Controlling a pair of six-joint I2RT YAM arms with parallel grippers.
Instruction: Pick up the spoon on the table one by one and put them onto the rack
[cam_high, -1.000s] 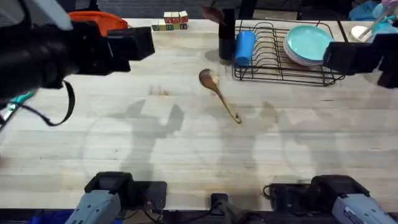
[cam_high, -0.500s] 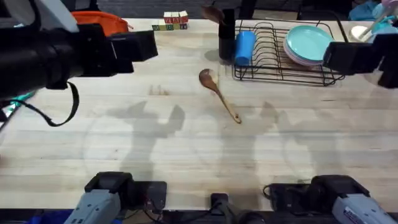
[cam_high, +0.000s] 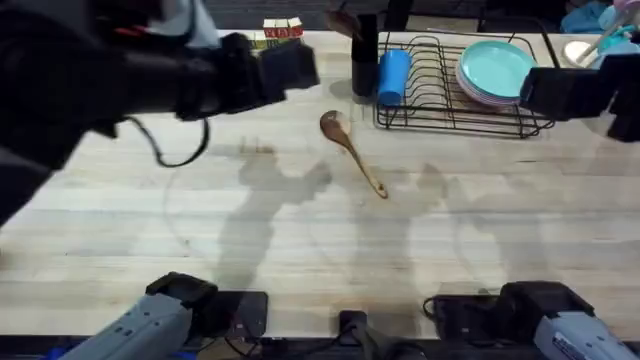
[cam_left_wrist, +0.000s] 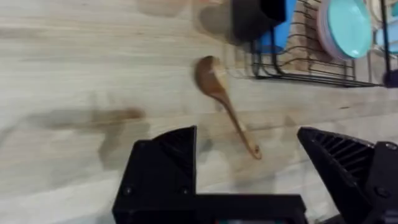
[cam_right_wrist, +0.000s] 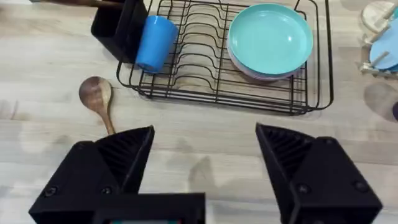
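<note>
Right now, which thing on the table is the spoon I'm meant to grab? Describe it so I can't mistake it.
Find the black wire rack at the far right of the table, holding teal plates and a blue cup. Just in front of its black cutlery cup lies the spoon, flat on bare wood. It is wooden, with a round dark bowl and slim tan handle.

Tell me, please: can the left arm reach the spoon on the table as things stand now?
Probably yes. The spoon lies flat on bare table, apart from the rack, with nothing on it. The left gripper is open above it, handle end between its fingers in the left wrist view.
</note>
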